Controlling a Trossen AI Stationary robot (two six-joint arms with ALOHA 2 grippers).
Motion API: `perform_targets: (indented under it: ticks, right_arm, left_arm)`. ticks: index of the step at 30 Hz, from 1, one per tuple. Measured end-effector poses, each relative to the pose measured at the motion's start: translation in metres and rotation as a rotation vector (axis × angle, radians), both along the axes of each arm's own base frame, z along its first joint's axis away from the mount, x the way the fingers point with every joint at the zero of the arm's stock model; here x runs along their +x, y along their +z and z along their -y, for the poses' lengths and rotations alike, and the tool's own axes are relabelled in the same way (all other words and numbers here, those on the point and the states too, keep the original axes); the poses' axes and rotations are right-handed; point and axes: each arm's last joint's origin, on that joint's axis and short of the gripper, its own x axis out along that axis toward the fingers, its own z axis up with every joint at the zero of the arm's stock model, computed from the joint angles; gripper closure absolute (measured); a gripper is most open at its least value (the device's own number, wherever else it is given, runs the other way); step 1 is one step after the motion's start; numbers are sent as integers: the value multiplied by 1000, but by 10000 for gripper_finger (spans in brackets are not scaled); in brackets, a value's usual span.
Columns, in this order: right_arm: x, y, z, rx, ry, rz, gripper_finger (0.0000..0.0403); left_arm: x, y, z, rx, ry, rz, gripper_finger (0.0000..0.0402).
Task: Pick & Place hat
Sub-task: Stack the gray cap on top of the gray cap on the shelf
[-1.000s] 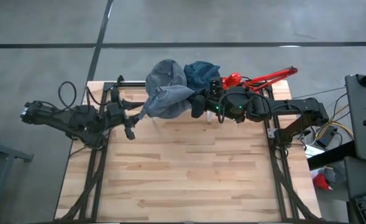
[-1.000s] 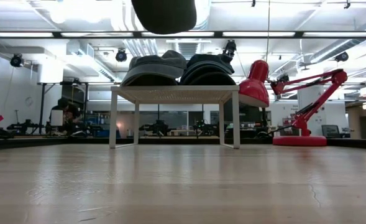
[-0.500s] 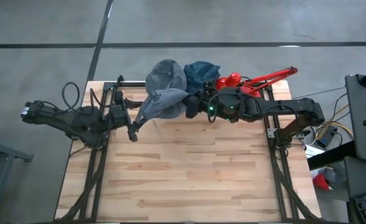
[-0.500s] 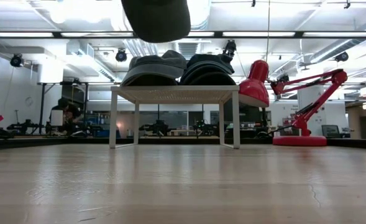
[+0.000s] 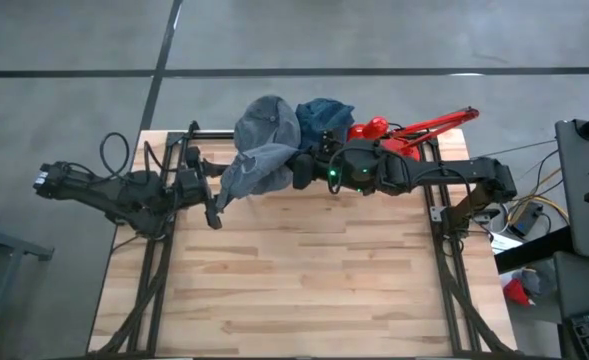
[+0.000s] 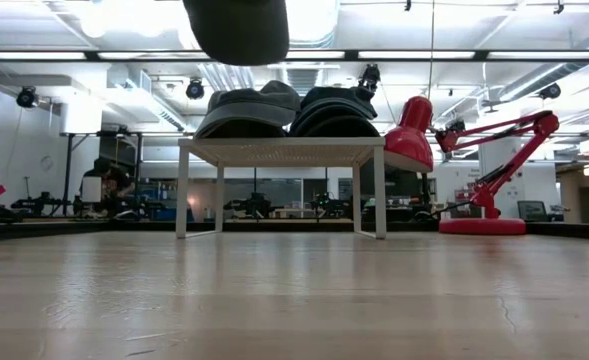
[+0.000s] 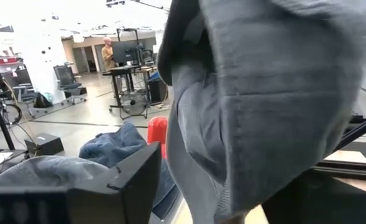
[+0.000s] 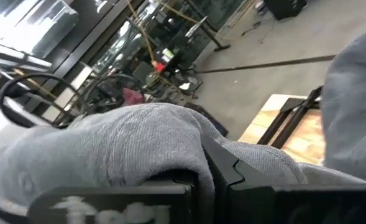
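High view: the right claw [image 5: 306, 172] is gripping the grey hat [image 5: 257, 168] by its edge, holding it in the air just in front of the small white table, above the wooden counter [image 5: 304, 280]. A second grey hat [image 5: 267, 118] and a blue hat [image 5: 322, 117] are sitting on that table. Pick looks done; placing is left. The left claw [image 5: 212, 213] is hanging just left of the carried hat; its fingers are open. A red lamp [image 5: 414, 127] is standing right of the table.

Low view: the hat is hanging as a dark shape above the table [image 6: 282, 150], clear of the counter.

Left wrist view: grey cloth is filling the right half of the frame, very near this arm, between its open fingers.

Right wrist view: fingers [image 8: 229, 171] are pinching grey cloth.
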Motion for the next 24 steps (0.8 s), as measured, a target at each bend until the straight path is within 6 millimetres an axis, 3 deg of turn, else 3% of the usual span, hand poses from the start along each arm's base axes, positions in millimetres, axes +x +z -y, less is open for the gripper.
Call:
perform_targets:
  ticks: [4,11,19,24]
  right_arm:
    - [5,0,-1,12,36,28,394]
    - [7,-3,-2,8,53,22,394]
    - [7,-1,-4,-131,190,-10,393]
    - [2,4,-1,-173,197,-7,367]
  left_arm:
    - [0,2,0,5,1,15,213]
    - [0,3,0,32,-19,17,381]
    - [-8,15,0,-55,-113,114,399]
    - [-17,26,0,-144,-202,192,400]
